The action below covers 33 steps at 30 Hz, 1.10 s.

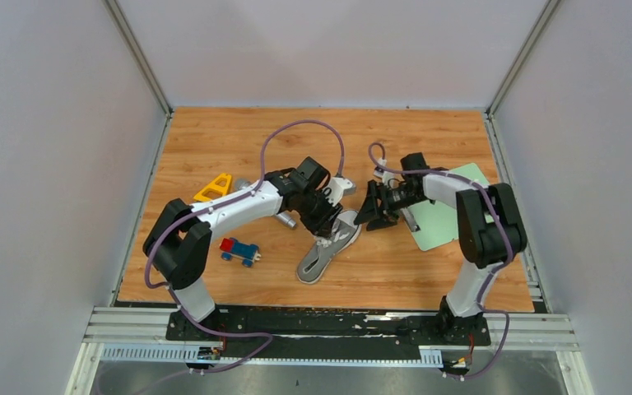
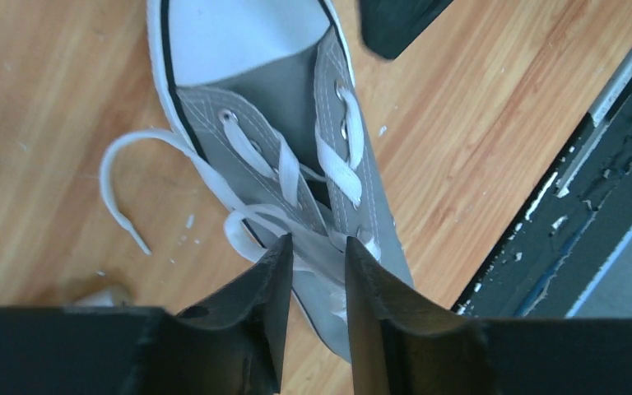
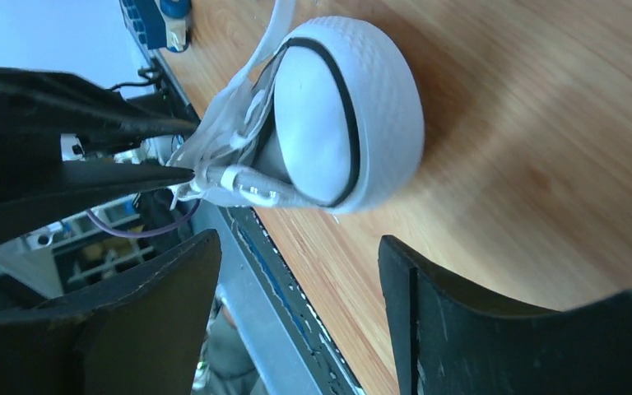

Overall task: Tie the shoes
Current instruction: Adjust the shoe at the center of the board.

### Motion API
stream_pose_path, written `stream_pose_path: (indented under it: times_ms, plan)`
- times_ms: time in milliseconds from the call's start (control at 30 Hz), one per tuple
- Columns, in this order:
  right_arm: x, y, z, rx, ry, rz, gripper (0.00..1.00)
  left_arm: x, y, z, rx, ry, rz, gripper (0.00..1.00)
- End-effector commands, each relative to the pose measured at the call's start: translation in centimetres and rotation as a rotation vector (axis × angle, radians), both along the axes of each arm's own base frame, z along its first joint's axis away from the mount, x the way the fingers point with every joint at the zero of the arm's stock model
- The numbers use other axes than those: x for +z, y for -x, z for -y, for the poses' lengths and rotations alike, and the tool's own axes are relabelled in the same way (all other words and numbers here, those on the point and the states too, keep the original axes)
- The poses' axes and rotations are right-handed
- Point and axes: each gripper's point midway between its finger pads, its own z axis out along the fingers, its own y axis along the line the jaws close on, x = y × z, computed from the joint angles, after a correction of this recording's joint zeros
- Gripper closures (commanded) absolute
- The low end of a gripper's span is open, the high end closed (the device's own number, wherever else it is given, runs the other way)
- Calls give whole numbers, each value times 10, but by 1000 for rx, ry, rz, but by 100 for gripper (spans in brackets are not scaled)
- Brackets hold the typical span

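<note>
Wooden bench. Grey shoe lies centre, toe pointing far-right. Left fingers stand close together over the white laces at the tongue; I cannot tell if they pinch. Right fingers are wide apart, just right of the toe cap.

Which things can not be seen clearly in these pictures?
1. Top view: the left end effector covers the laces of the shoe.
2. Left wrist view: its own fingers hide the heel, and whether a lace is pinched.
3. Right wrist view: the toe cap blocks most of the shoe.
</note>
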Motion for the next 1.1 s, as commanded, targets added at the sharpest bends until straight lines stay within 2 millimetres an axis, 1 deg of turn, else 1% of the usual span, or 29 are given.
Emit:
stream_pose_path:
  times_ms: [0, 33, 67, 100, 133, 167, 200, 233, 267, 300, 333, 367, 400, 433, 500, 533, 600, 667, 700, 733, 800, 833, 867, 933, 967, 1000, 1033, 1067]
  plan:
    - [-1, 2, -39, 104, -79, -66, 30, 10, 12, -7, 20, 57, -54, 73]
    - [-5, 1, -43, 113, -73, -79, 31, 11, 14, -8, 33, 70, -68, 77]
    - [-10, -2, -45, 119, -67, -94, 33, 14, 14, -8, 37, 90, -81, 87]
    - [-13, -6, -46, 120, -60, -100, 35, 18, 12, -10, 47, 105, -76, 91]
    - [-17, -14, -47, 121, -47, -99, 41, 25, 10, -12, 56, 115, -54, 95]
    - [-19, -19, -45, 121, -37, -105, 49, 29, 4, -16, 75, 113, -29, 97]
    - [-19, -27, -45, 122, -39, -100, 57, 40, -1, -18, 85, 131, 2, 98]
    - [-17, -34, -45, 121, -50, -95, 67, 45, -8, -24, 110, 131, 21, 98]
    - [-17, -40, -44, 121, -56, -92, 73, 56, -12, -27, 123, 153, 46, 99]
    - [-17, -47, -44, 122, -57, -84, 78, 62, -20, -33, 155, 170, 48, 99]
    - [-19, -53, -44, 123, -52, -74, 83, 69, -23, -37, 170, 189, 58, 100]
    - [-20, -57, -44, 128, -45, -63, 86, 74, -30, -44, 209, 206, 55, 100]
    - [-22, -61, -43, 130, -33, -54, 88, 79, -31, -48, 228, 225, 60, 100]
    - [-23, -63, -43, 130, -28, -53, 88, 81, -35, -54, 248, 238, 59, 100]
    - [-22, -62, -42, 134, -22, -47, 84, 88, -34, -58, 259, 279, 55, 100]
    - [-21, -62, -41, 137, -15, -36, 80, 91, -31, -58, 254, 307, 58, 99]
    - [-13, -61, -38, 154, -7, 17, 73, 95, -22, -53, 223, 367, 32, 95]
    - [2, -61, -37, 170, -18, 69, 69, 94, -13, -48, 207, 412, -7, 82]
    - [11, -60, -37, 180, -29, 94, 67, 93, -11, -48, 207, 419, -11, 70]
    - [24, -57, -39, 193, -58, 116, 64, 88, -10, -50, 216, 414, -13, 62]
    - [41, -51, -42, 220, -104, 149, 62, 80, -20, -59, 266, 359, 31, 56]
    - [48, -48, -43, 230, -117, 160, 62, 80, -23, -62, 277, 344, 49, 55]
    - [53, -46, -45, 239, -129, 173, 62, 75, -28, -68, 294, 306, 74, 54]
    - [57, -40, -49, 258, -127, 188, 61, 72, -33, -76, 311, 260, 104, 53]
    - [56, -37, -52, 267, -114, 187, 61, 70, -33, -80, 323, 240, 109, 53]
    - [51, -32, -54, 273, -89, 172, 61, 67, -38, -86, 353, 209, 128, 51]
    - [46, -25, -59, 287, -78, 147, 60, 64, -37, -92, 377, 189, 128, 50]
    - [41, -16, -63, 301, -87, 111, 60, 60, -41, -100, 416, 161, 140, 47]
